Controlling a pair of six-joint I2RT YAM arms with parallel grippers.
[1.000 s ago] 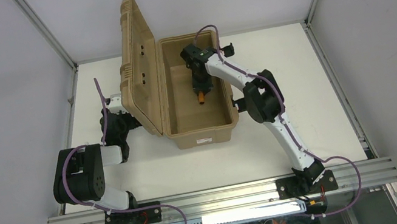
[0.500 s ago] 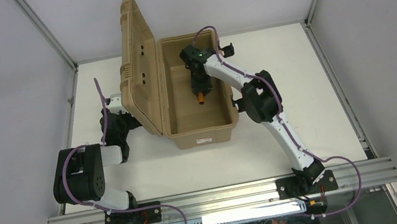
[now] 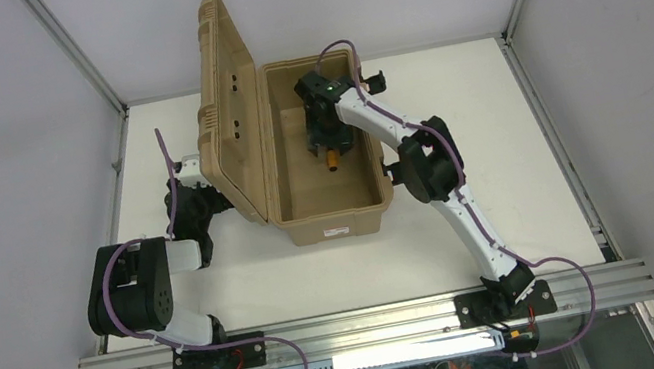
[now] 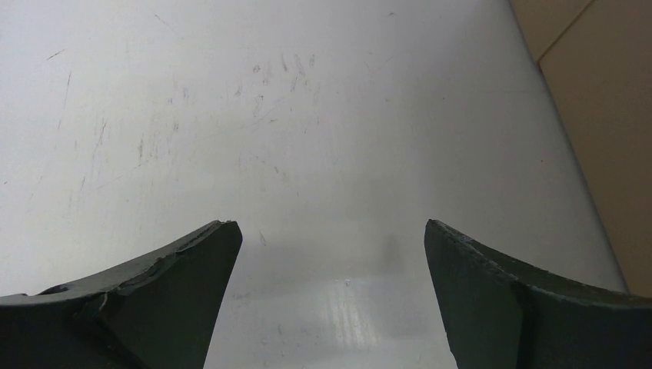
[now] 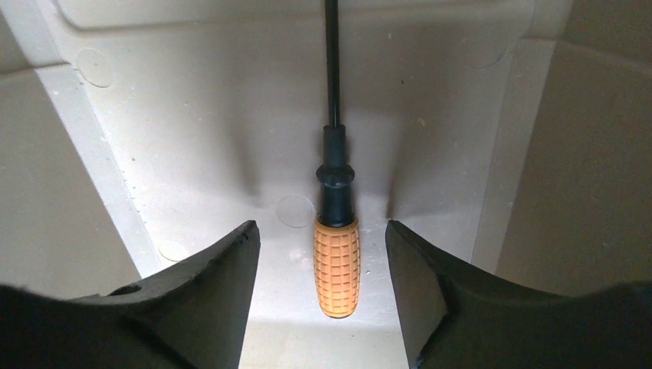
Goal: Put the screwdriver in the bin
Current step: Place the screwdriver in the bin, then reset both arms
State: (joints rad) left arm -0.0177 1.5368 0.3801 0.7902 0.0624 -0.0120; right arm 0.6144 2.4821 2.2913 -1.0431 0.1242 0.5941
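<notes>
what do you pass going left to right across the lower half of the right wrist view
pincer finger -> screwdriver, lying free between the fingers -> other pincer finger -> side wall of the bin

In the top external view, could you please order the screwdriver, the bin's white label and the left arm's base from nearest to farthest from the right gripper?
1. The screwdriver, inside the bin, between the right gripper's jaws.
2. The white label, on the bin's near end wall.
3. The left arm's base, at bottom left.
</notes>
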